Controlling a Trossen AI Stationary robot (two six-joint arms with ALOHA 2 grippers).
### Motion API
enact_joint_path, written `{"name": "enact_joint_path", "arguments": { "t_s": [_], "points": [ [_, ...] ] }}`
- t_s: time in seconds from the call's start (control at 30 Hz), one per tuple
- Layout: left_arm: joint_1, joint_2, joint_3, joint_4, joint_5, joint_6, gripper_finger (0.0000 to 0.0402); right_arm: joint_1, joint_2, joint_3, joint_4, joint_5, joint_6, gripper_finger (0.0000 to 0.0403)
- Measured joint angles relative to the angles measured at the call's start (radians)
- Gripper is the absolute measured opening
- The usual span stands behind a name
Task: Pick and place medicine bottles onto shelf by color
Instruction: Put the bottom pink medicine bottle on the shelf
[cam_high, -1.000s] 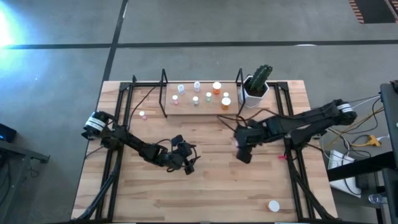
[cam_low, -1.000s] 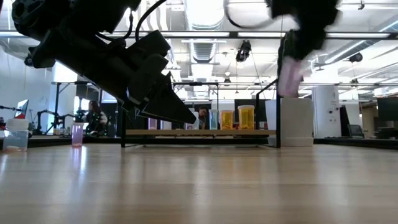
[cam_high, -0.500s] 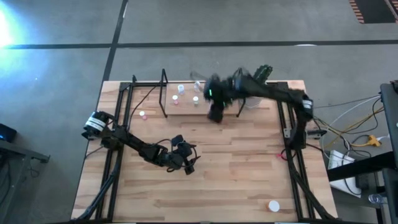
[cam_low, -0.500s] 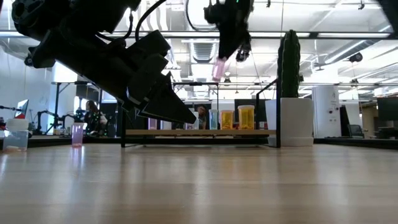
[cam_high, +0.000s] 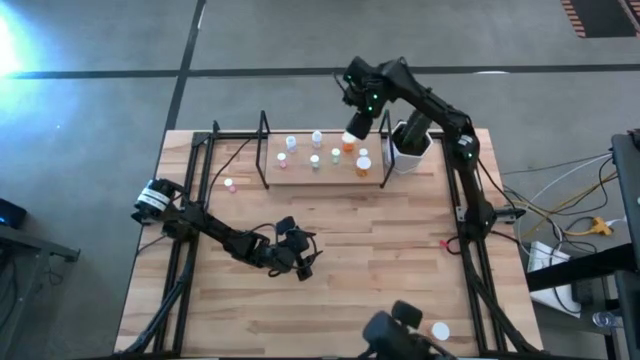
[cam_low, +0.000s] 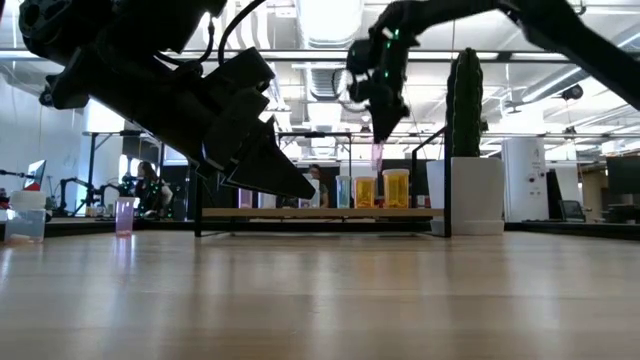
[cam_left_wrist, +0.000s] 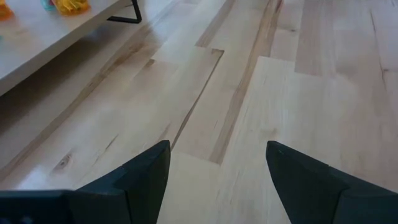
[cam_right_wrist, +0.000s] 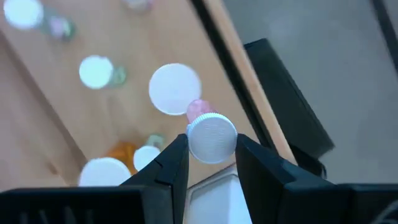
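Above the upper right end of the low light-wood shelf with thin black uprights (cam_high: 322, 168), the right end effector (cam_high: 356, 124) hangs clenched on a small pink bottle with a white cap (cam_right_wrist: 210, 135); a moment ago it was over the shelf's middle. Most of the other white-capped bottles (cam_high: 349, 142) stand on the board, with the white cactus pot (cam_high: 411, 146) just right of it. The pale plank desk (cam_high: 400, 270) lies broad and mostly bare toward the frame's bottom. The left end effector (cam_high: 298, 254) waits lower left of centre, fingers (cam_left_wrist: 134, 180) spread, unmoved. Beyond is grey floor (cam_high: 100, 50).
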Motion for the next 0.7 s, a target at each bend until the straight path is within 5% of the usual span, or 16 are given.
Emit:
{"name": "enact_joint_path", "arguments": {
  "t_s": [0.17,0.7],
  "points": [
    [0.005,0.0,0.001,0.0,0.0,-0.001,0.0249,-0.013,0.05,-0.003,-0.032,0.034,-0.152,0.0109],
    [0.005,0.0,0.004,0.0,0.0,0.0,0.0249,-0.053,0.064,-0.086,-0.034,0.032,-0.234,0.0109]
  ]
}}
